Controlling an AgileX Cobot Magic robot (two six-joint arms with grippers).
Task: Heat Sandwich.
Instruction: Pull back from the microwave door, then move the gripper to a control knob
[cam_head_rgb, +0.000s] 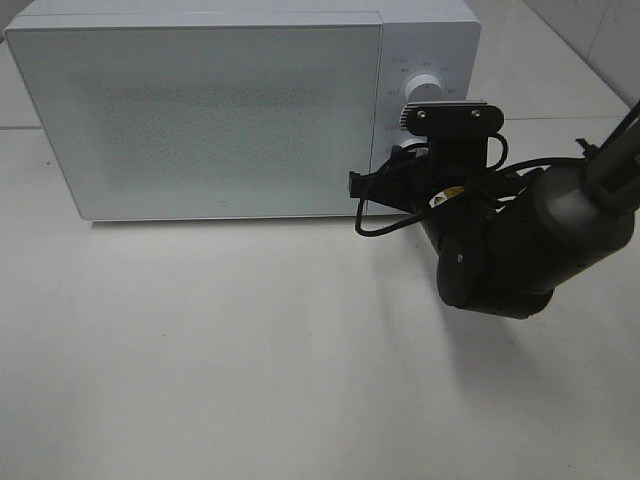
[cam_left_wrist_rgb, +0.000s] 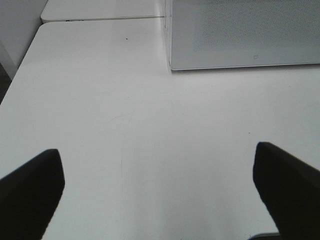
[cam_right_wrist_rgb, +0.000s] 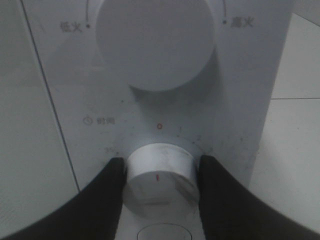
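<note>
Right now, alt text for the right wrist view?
The right gripper clamps the lower knob on a white microwave panel, one black finger on each side; its red mark points at a red 0. A larger upper knob sits above.

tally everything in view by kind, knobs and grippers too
microwave: 1
knobs: 2, upper knob and lower knob
grippers: 2, left gripper open, right gripper closed on the lower knob
total: 5
</note>
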